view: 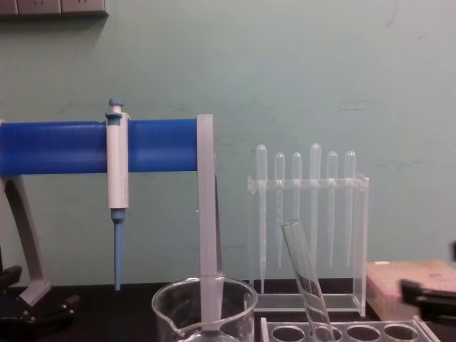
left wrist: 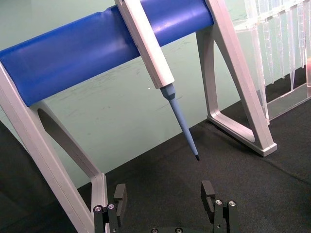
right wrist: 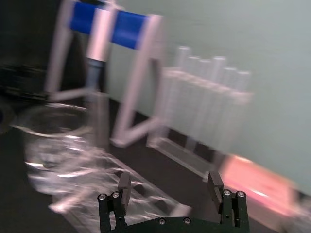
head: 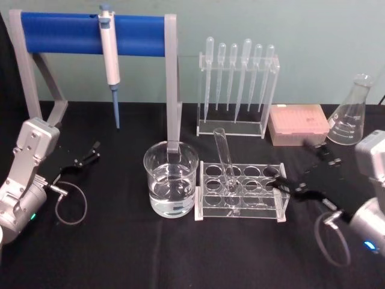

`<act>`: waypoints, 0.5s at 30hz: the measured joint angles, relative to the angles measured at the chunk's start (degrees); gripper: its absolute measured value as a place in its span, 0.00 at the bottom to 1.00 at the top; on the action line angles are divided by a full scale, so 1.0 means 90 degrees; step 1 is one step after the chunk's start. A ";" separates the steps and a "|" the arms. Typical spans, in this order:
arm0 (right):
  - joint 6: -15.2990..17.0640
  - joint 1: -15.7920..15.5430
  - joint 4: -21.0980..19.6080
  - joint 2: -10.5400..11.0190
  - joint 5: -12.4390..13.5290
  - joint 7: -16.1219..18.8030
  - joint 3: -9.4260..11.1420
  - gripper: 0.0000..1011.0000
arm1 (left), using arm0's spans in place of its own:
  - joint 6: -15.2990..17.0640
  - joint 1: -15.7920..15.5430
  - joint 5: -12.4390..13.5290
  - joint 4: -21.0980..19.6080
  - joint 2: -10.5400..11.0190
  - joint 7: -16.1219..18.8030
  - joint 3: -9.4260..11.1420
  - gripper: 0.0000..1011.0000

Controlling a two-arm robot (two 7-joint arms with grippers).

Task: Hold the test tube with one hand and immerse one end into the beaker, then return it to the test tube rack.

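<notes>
Head view: right hand (head: 305,170) just off the right end of the rack (head: 240,212), fingers spread wide, gripping nothing; contact with the rack not to be told. Standing in a hole in the rack's left half, test tube (head: 225,159) of clear glass, round bottom down, open rim up, long axis tilted, top leaning back and to the left. Just left of the rack on the black counter (head: 120,253), beaker (head: 171,180) part full of clear liquid.

Left wrist view: left hand (left wrist: 164,196) wide open and empty, low over the counter, facing the blue-barred stand (left wrist: 73,53) with the pipettor (left wrist: 146,43) hung on it.

Right wrist view: right hand's fingers far apart with nothing between them, rack and beaker blurred beyond.

Chest view: test tube leaning top-left out of the rack, beaker rim to its left, row of pipettes (view: 306,206) behind.
</notes>
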 joint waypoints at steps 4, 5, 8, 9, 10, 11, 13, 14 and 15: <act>0.0298 0.0373 0.0043 -0.0152 0.0352 0.0768 -0.0229 0.99 | 0.0000 0.0000 0.0000 0.0000 0.0000 0.0000 0.0000 0.99; 0.0348 0.0437 0.0062 -0.0180 0.0384 0.0863 -0.0263 0.99 | 0.0000 0.0000 0.0000 0.0000 0.0000 0.0000 0.0000 0.99; 0.0580 0.0782 0.0209 -0.0343 0.0482 0.1284 -0.0420 0.99 | 0.0000 0.0000 0.0000 0.0000 0.0000 0.0000 0.0000 0.99; 0.0696 0.0964 0.0316 -0.0435 0.0495 0.1448 -0.0500 0.99 | 0.0000 0.0000 0.0000 0.0000 0.0000 0.0000 0.0000 0.99; 0.0696 0.0964 0.0316 -0.0435 0.0495 0.1448 -0.0500 0.99 | 0.0000 0.0000 0.0000 0.0000 0.0000 0.0000 0.0000 0.99; 0.0801 0.1135 0.0428 -0.0530 0.0501 0.1604 -0.0567 0.99 | 0.0000 0.0000 0.0000 0.0000 0.0000 0.0000 0.0000 0.99; 0.0952 0.1369 0.0613 -0.0649 0.0474 0.1780 -0.0669 0.99 | 0.0000 0.0000 0.0000 0.0000 0.0000 0.0000 0.0000 0.99; 0.0997 0.1444 0.0668 -0.0686 0.0447 0.1828 -0.0699 0.99 | 0.0000 0.0000 0.0000 0.0000 0.0000 0.0000 0.0000 0.99; 0.1032 0.1497 0.0711 -0.0713 0.0426 0.1861 -0.0722 0.99 | 0.0000 0.0000 0.0000 0.0000 0.0000 0.0000 0.0000 0.99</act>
